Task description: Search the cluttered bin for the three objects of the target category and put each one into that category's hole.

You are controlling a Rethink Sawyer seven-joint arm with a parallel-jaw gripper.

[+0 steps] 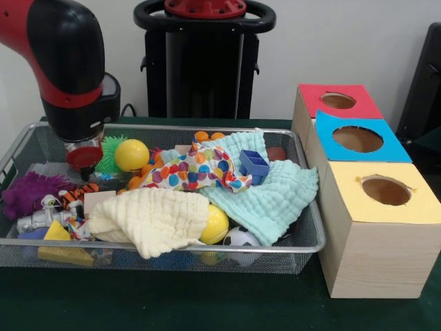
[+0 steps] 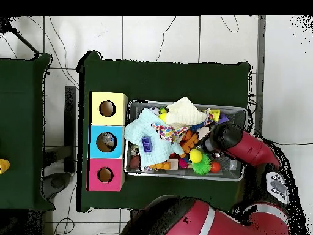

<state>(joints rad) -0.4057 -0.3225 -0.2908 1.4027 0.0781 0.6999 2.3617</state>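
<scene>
Front view: three boxes, three cloths.

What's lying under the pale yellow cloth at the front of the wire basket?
A yellow ball pokes out at the right edge of the yellow cloth, with a black-and-white ball beside it. Whatever lies beneath the cloth's middle is covered; no water bottle shows there in the basket.
</scene>
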